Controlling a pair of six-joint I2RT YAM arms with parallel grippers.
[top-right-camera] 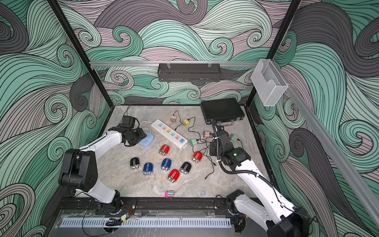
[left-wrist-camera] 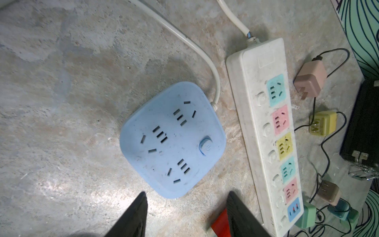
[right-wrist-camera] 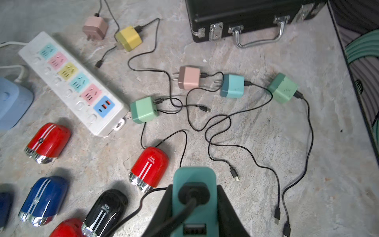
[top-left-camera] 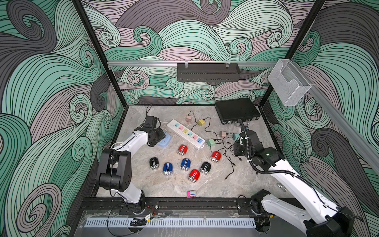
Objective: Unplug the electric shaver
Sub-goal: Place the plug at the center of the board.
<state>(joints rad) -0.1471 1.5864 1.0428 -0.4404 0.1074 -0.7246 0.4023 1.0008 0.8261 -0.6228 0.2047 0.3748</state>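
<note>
Between the right fingers [right-wrist-camera: 164, 205] sits a teal charger [right-wrist-camera: 194, 176]. The right gripper [right-wrist-camera: 194, 189] is clamped on its sides, and a black cable is plugged into its near face. Just beside it the red shaver [right-wrist-camera: 149, 168] lies flat, with a black lead [right-wrist-camera: 142, 133] meeting its rear end. In the tangle I cannot tell which charger that lead comes from.

The left fingers [left-wrist-camera: 133, 215] stand apart with nothing between them. The left gripper [left-wrist-camera: 187, 205] hangs over the near edge of the blue hub [left-wrist-camera: 172, 141], and the white strip [left-wrist-camera: 266, 133] lies alongside.

Everything rests on a grey-beige marbled table [top-left-camera: 235, 184]. Six more shavers [top-left-camera: 185, 164] are grouped mid-table, in front of the strip. Loose chargers [right-wrist-camera: 232, 85] and cables [right-wrist-camera: 225, 127] spread toward the black case [top-left-camera: 236, 109] in the back right corner.

Swirl-printed walls [top-left-camera: 51, 82] in green, lilac and grey close off the back and both sides. A black tray [top-left-camera: 208, 71] hangs on the back rail, and a clear box [top-left-camera: 287, 82] is on the right wall. A black rail [top-left-camera: 194, 202] bounds the front, with a small pink toy [top-left-camera: 191, 194] just inside it.

Bare table lies in front of the shavers, along the right wall past the cables, and at the back left behind the hub.
</note>
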